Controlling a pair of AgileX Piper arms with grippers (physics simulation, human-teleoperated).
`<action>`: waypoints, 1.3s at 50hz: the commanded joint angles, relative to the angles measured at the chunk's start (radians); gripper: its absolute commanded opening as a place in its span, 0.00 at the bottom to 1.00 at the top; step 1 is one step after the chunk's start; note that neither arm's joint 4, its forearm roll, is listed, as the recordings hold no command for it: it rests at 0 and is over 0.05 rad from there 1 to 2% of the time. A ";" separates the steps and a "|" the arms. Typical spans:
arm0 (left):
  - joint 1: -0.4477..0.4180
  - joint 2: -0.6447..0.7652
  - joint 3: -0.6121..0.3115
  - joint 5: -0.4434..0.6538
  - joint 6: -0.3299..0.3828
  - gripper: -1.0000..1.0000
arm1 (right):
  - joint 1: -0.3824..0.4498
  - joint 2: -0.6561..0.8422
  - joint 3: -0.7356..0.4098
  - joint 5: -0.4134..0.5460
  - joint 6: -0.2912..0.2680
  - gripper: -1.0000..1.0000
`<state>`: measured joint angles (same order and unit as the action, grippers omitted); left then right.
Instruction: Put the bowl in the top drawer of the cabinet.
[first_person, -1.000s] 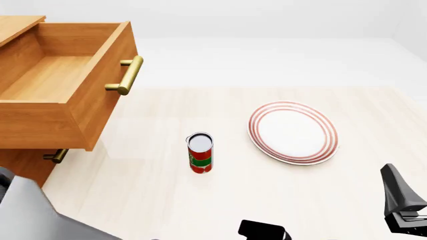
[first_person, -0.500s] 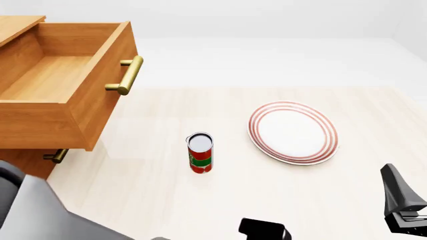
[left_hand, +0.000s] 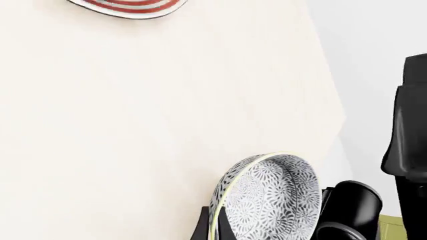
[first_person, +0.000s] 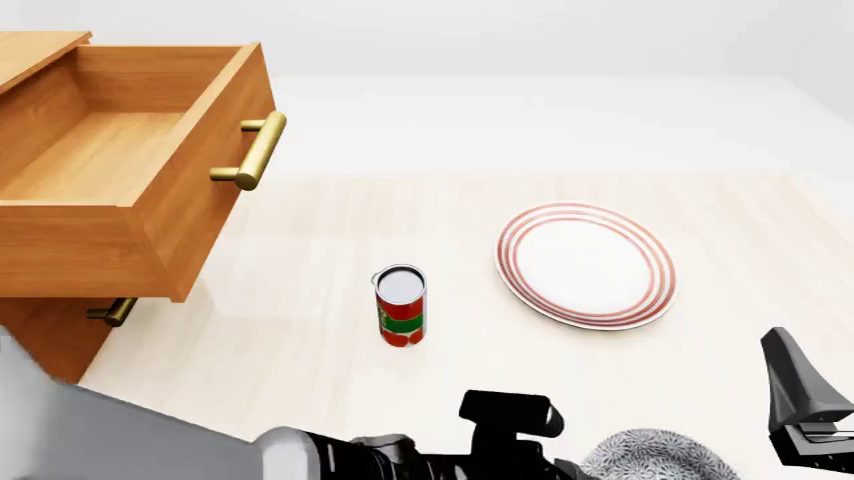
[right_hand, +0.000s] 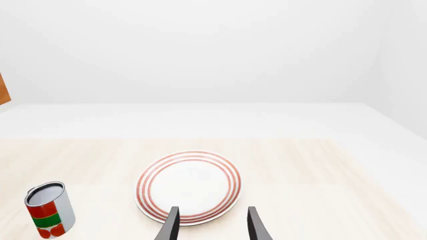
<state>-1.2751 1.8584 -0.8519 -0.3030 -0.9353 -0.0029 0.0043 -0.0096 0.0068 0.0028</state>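
Observation:
The bowl (first_person: 657, 456), white with blue-grey speckles, shows at the bottom edge of the front view, right of centre. In the left wrist view the bowl (left_hand: 267, 200) stands tilted on its edge between the dark fingers of my left gripper (left_hand: 267, 227), which is shut on its rim. The top drawer (first_person: 127, 180) of the cabinet (first_person: 51, 340) stands pulled out and empty at the far left, brass handle (first_person: 254, 150) facing right. My right gripper (right_hand: 212, 227) is open with nothing in it, low near the table's front right, pointing at the plate.
A red-ringed white plate (first_person: 585, 264) lies right of centre. A red and green can (first_person: 399, 306) stands upright in the middle. The lower drawer's small brass handle (first_person: 112, 312) shows under the open drawer. The right arm (first_person: 805, 412) sits at the front right edge.
My left arm has moved farther up into view, and the bowl in its gripper has come into the front view. The right arm has not moved.

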 joint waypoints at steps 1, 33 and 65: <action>0.049 -0.090 0.002 0.059 0.040 0.00 | 0.000 0.000 0.000 0.000 0.000 1.00; 0.097 -0.310 -0.025 0.212 0.103 0.00 | 0.000 0.000 0.000 0.000 0.000 1.00; 0.140 -0.477 -0.183 0.482 0.210 0.00 | 0.000 0.000 0.000 0.000 0.000 1.00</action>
<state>-1.1520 1.4236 -0.9895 0.1165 -0.7595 -0.0030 0.0043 -0.0096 0.0068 0.0029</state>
